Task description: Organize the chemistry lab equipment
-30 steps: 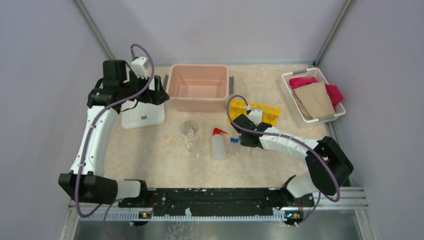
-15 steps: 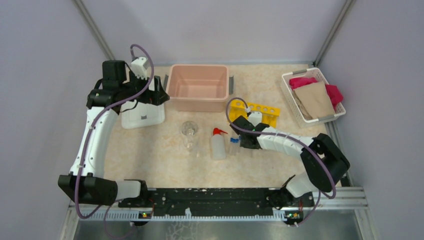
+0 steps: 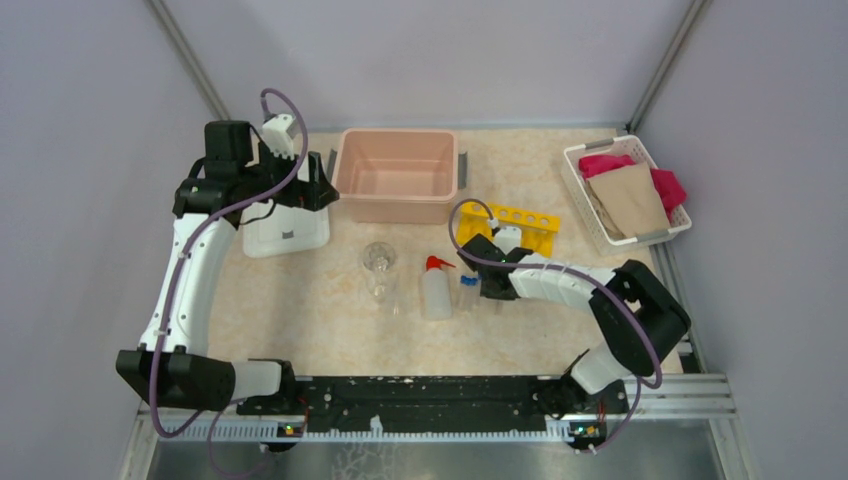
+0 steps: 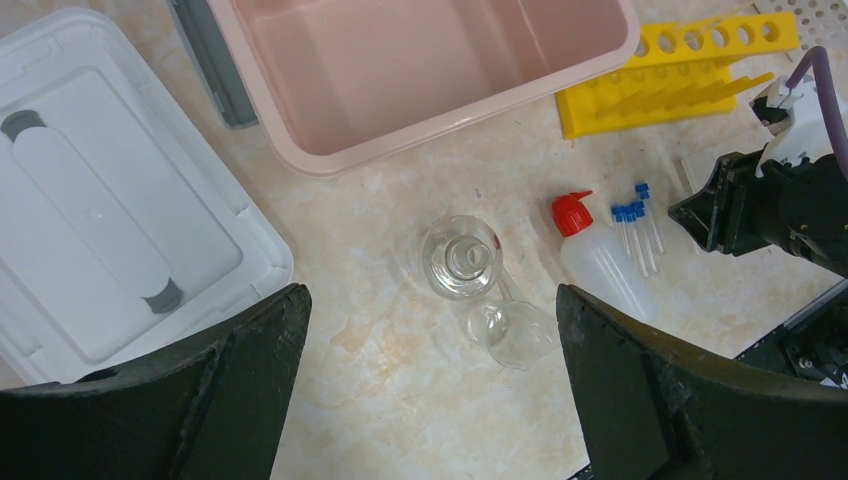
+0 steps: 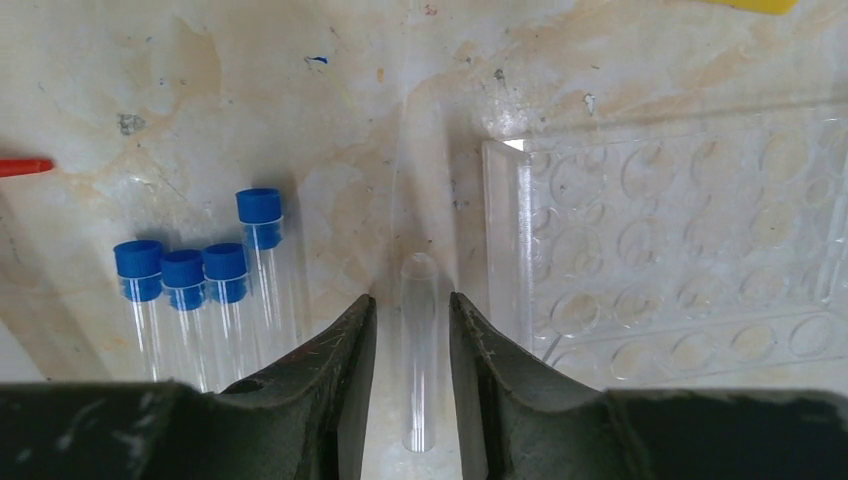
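Clear tube (image 5: 419, 350) lies lengthwise between the right gripper's (image 5: 412, 303) parted fingers (image 5: 335, 390), rounded end away.

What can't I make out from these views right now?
Clear tube between the right gripper's fingers: hidden under that arm in the top view.
Well plate: cut off by the right wrist view's edge.
Blue-capped tubes: lower ends behind a finger, right wrist view.
White box contents: lid on, left wrist view.
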`<state>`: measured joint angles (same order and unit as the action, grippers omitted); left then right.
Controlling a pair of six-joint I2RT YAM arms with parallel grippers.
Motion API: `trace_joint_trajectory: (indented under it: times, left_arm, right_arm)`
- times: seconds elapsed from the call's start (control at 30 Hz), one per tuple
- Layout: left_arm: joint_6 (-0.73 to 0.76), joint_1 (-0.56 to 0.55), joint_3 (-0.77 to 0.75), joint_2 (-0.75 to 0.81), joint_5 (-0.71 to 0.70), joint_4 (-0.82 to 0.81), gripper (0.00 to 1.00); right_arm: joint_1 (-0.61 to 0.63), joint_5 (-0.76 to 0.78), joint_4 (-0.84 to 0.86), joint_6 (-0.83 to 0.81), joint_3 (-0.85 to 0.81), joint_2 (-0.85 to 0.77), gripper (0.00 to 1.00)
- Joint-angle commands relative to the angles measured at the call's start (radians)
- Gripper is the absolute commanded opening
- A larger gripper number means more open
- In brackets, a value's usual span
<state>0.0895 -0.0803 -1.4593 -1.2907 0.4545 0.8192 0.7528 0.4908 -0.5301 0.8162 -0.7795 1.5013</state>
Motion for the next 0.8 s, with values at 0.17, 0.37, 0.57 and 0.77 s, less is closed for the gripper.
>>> trace_joint_trajectory:
  times: [0.17, 0.37, 0.57, 0.77]
  left_arm:
    - [0.013, 0.005, -0.006, 0.01, 0.028, -0.01, 0.99]
    - [0.023, 0.005, 0.002, 0.019, 0.102, -0.012, 0.99]
    - [0.045, 0.004, 0.006, 0.034, 0.203, -0.021, 0.99]
    - [0.025, -0.06, 0.036, 0.06, 0.252, -0.074, 0.99]
  right_arm:
    - [0.009, -0.034, 0.046, 0.001, -0.046, 0.009, 0.13]
    - [0.009, 0.007, -0.034, -0.011, -0.12, -0.135, 0.0]
    - [0.017, -0.047, 0.097, -0.09, -0.112, -0.375, 0.0]
    - [0.119, -0.054, 0.317, -0.148, -0.21, -0.402, 0.0]
